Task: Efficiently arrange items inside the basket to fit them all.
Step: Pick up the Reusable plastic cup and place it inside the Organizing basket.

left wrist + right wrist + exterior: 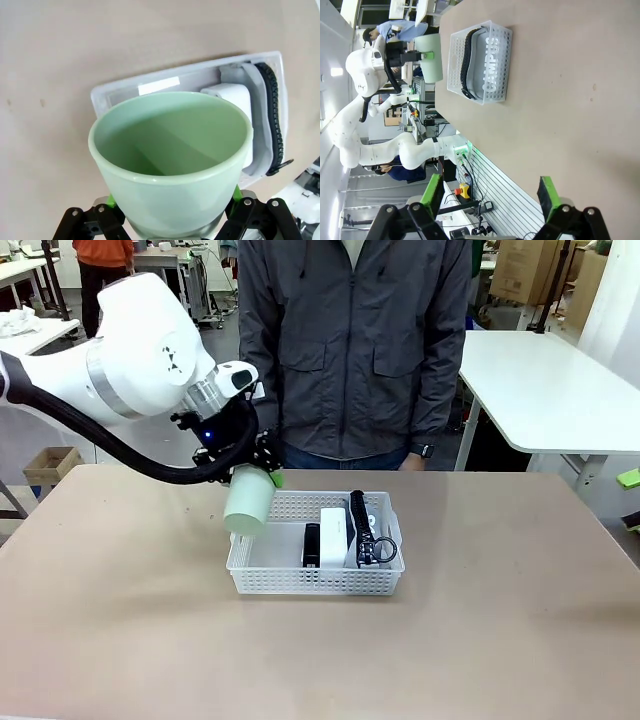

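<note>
Left gripper (252, 478) jaws clamped on the pale green cup (248, 504), held tilted just above the basket (300, 580) at its left end. The free bay is directly below the cup. The stapler (312, 544), white box (334, 535) and zippered pouch, standing on edge lengthwise, fill the middle and right. Right gripper (490, 197) hangs released, well apart over the tabletop (500, 620). Person stands at the far side.

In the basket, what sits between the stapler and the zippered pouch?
The small white boxy object stands between the black stapler and the grey zippered pouch inside the basket; the front view shows it best.
</note>
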